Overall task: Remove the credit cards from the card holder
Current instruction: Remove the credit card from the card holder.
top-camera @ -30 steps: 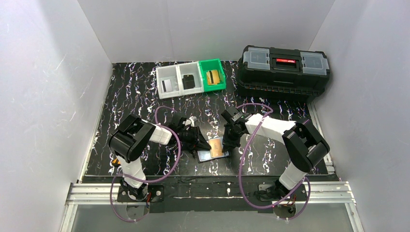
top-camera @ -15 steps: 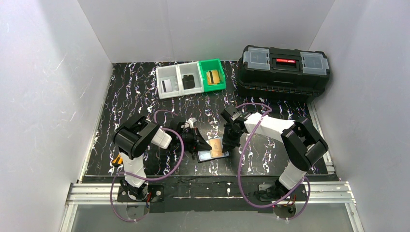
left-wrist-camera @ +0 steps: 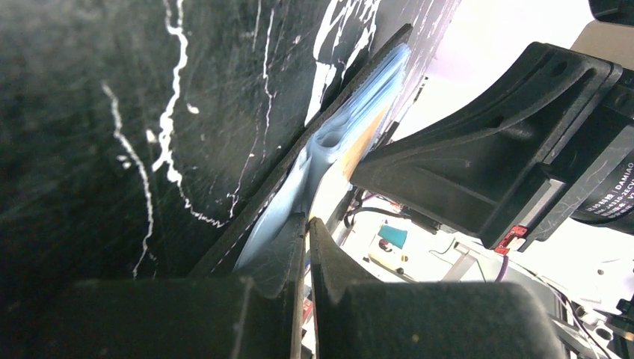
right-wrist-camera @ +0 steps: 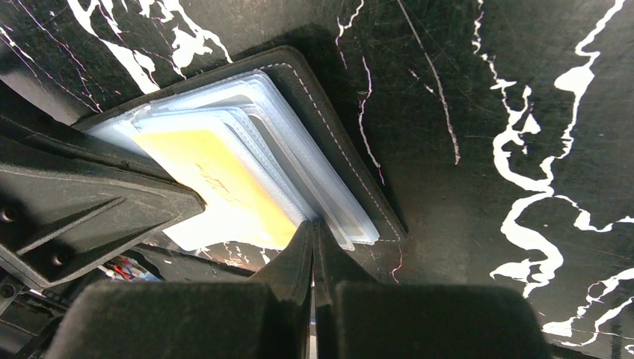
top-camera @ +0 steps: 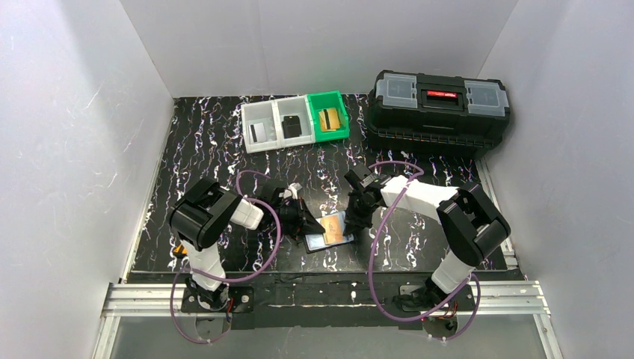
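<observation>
Left fingers point(left-wrist-camera: 329, 258) pinching gold card, right fingers point(right-wrist-camera: 297, 254) closed at card holder's clear pockets

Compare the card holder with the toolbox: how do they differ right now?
The card holder is small and flat; the toolbox is far bigger and boxy. The holder lies open at the near side, clear pockets and a gold card showing; the toolbox sits shut at the far right. Both are black.
</observation>
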{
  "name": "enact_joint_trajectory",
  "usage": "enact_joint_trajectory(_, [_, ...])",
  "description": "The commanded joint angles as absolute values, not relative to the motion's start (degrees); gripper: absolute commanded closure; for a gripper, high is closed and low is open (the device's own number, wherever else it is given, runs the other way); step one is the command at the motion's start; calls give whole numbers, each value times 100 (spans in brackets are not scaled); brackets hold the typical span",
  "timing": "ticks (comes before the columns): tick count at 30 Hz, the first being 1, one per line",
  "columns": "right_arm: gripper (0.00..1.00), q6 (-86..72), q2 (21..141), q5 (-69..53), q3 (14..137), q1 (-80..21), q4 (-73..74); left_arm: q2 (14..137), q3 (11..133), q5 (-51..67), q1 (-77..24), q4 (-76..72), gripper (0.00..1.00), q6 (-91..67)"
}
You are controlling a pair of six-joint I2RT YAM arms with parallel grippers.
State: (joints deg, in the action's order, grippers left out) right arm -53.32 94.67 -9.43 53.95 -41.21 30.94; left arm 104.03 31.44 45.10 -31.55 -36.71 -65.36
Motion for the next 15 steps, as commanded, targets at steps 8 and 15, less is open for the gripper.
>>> enact_joint_trajectory(8, [99, -5291, 9659, -478, 5026, -4083, 3269, 9918, 3416, 4305, -3061, -2258, 100, -5734])
enact_joint_trajectory(15, [99, -5286, 9631, -466, 4994, -4080, 3233, 9544, 3648, 4019, -2991, -1272, 100, -5328])
